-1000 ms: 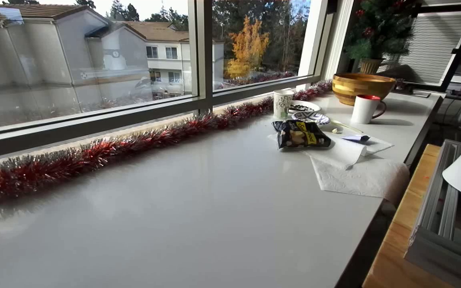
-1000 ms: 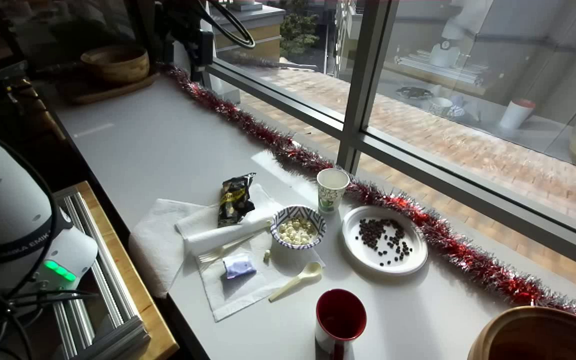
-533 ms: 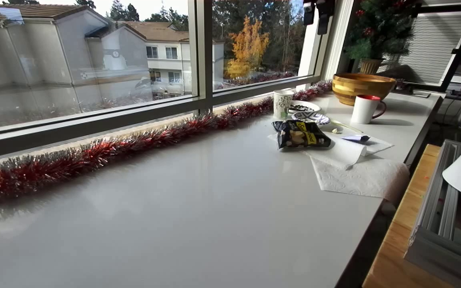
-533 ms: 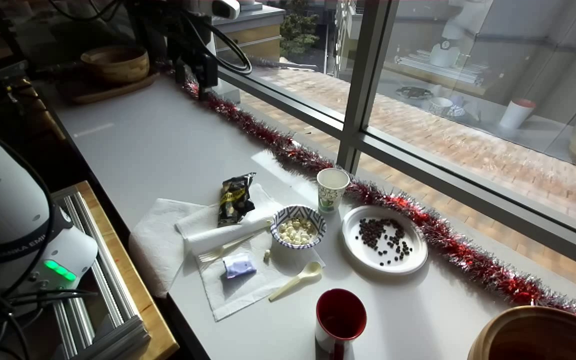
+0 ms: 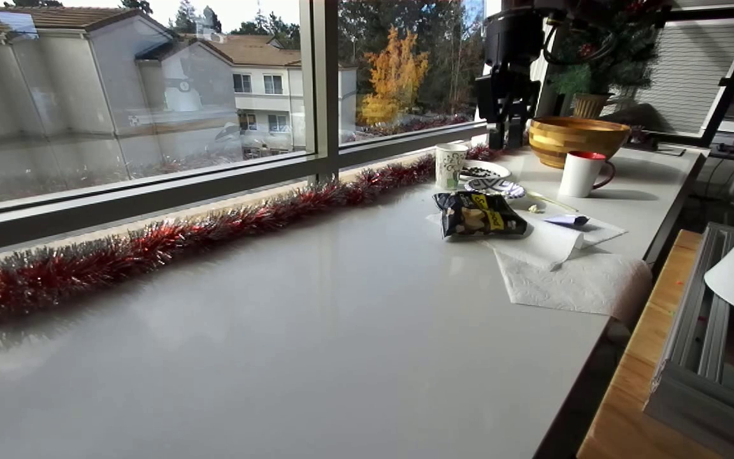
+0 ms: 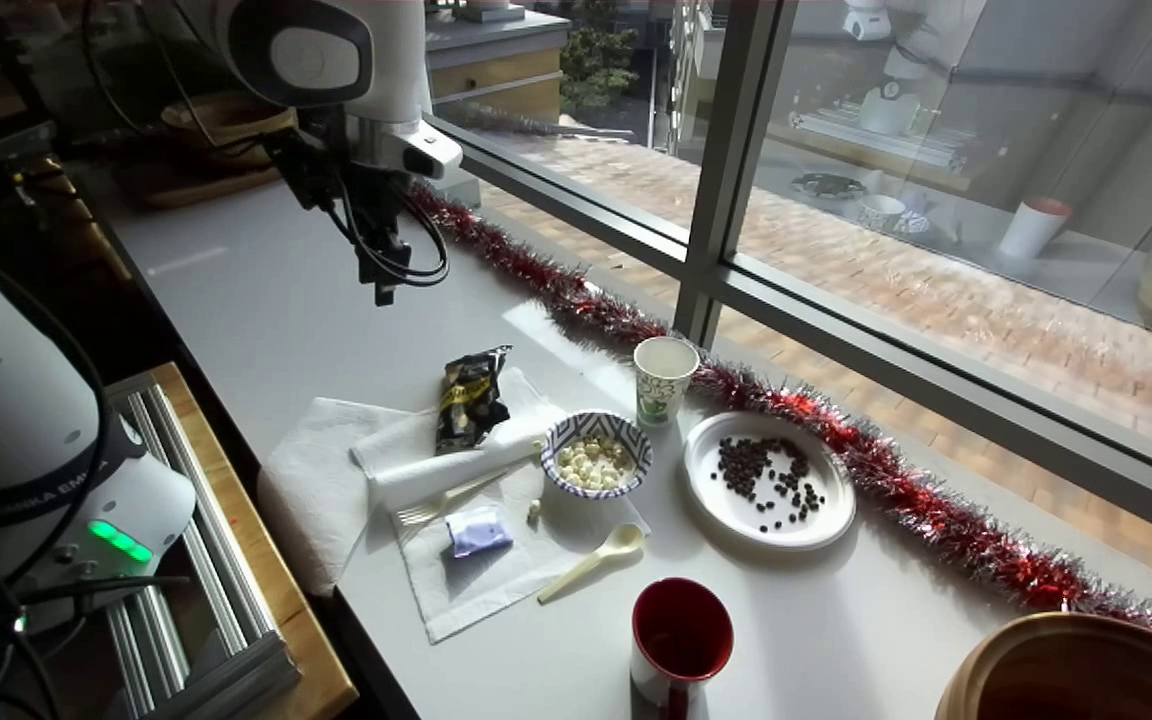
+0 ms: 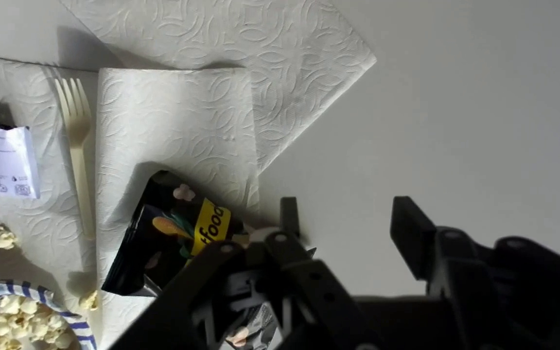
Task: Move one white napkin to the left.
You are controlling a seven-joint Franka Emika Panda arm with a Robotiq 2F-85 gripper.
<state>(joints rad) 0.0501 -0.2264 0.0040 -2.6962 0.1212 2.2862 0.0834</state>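
The white napkin (image 5: 564, 280) lies flat, its outer end bent over the table's edge; it also shows in an exterior view (image 6: 311, 490) and at the top of the wrist view (image 7: 241, 34). A second white sheet (image 7: 178, 112) with a curled edge overlaps it and lies under the black snack bag (image 7: 163, 233). My gripper (image 7: 345, 214) is open and empty above the tabletop, beside the bag and apart from the napkin. It hangs pointing down in both exterior views (image 5: 506, 137) (image 6: 385, 293). Part of the bag is hidden behind a finger in the wrist view.
A third sheet (image 6: 476, 590) carries a small packet (image 6: 479, 531) and a fork (image 6: 451, 500). Around it are a popcorn bowl (image 6: 596, 490), a spoon (image 6: 591, 563), a paper cup (image 6: 664, 375), a plate (image 6: 816, 530) and a red-lined mug (image 6: 681, 640). Tinsel (image 6: 576, 290) runs along the window.
The arm has come into view from above and swung over the table. My gripper has moved down and closer to the snack bag. The napkins and other objects have not moved.
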